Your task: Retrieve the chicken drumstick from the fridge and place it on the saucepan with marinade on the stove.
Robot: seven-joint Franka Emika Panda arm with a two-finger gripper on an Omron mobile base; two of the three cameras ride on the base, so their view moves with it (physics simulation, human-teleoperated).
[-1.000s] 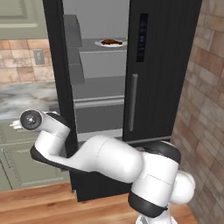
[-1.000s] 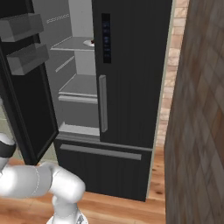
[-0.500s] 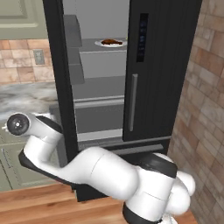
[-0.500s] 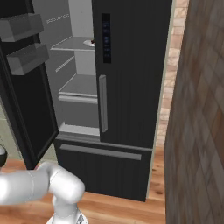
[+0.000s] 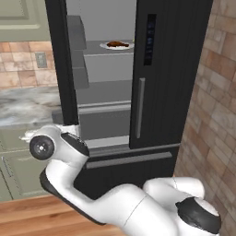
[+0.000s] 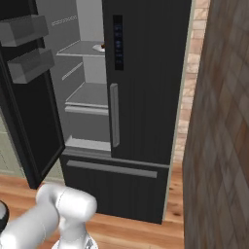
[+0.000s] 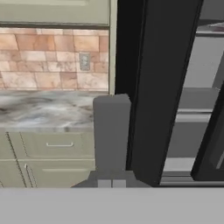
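Note:
The black fridge (image 5: 170, 69) stands with its left door (image 5: 62, 69) swung open and its right door shut. On an upper shelf inside, the reddish-brown chicken drumstick (image 5: 119, 44) lies on a white plate (image 5: 131, 46). My arm is folded low in front of the fridge's bottom left, its wrist (image 5: 44, 146) near the open door's lower edge and far below the drumstick. In the hand view my gripper (image 7: 112, 183) is shut with nothing in it, facing the door's edge (image 7: 162, 87). The saucepan with marinade and the stove are out of view.
A marble counter (image 5: 27, 106) over sage-green cabinets (image 5: 14, 170) runs left of the fridge, below a tiled wall. A brick wall (image 5: 212, 101) closes in the right side. Grey door bins (image 6: 26, 29) jut from the open door. The floor (image 6: 136, 228) is wood.
My arm has folded lower, and its wrist has sunk beside the open door's bottom. The fridge, the plate and the drumstick have not moved, and the gripper has stayed shut.

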